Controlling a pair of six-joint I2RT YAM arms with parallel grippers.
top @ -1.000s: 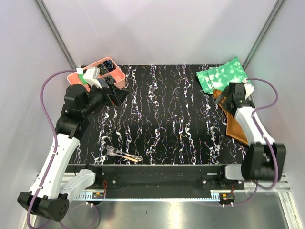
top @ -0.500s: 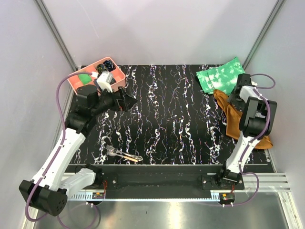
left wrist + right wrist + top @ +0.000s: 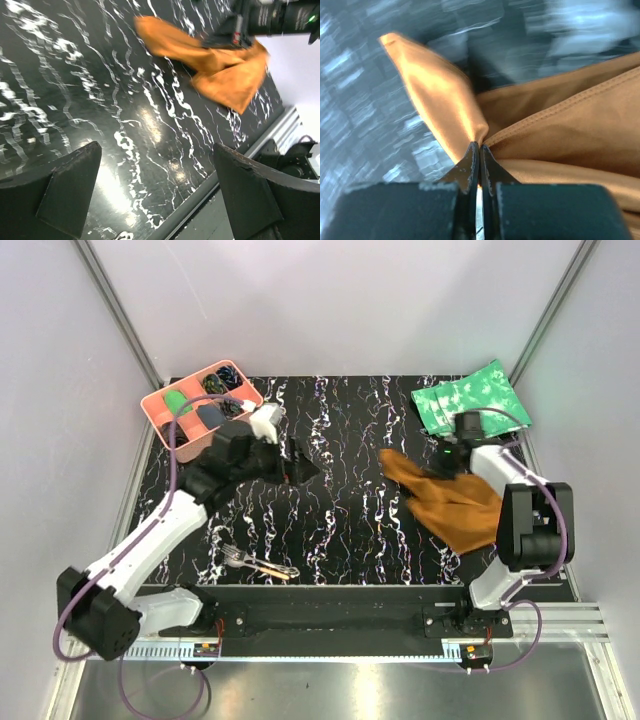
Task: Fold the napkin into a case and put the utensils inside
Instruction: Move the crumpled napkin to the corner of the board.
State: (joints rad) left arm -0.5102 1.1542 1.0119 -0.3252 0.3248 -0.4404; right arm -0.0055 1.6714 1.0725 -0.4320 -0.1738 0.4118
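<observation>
Pinching the napkin at the table's right side

The right gripper (image 3: 479, 152) has its jaws pressed together on a bunched fold of the napkin (image 3: 452, 508). The napkin lies crumpled and unfolded on the black marbled table (image 3: 350, 500), just in front of the green cloths (image 3: 465, 395). The left gripper (image 3: 300, 462) hangs over the table's middle-left with its jaws spread wide, holding nothing. The 2 utensils (image 3: 258, 563) lie together near the front edge, well apart from the napkin. The pink tray (image 3: 152, 412) sits at the far-left corner.

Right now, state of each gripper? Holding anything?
Left gripper: open, holding nothing.
Right gripper: closed, pinching a fold of the plain rust-brown cloth napkin.
</observation>
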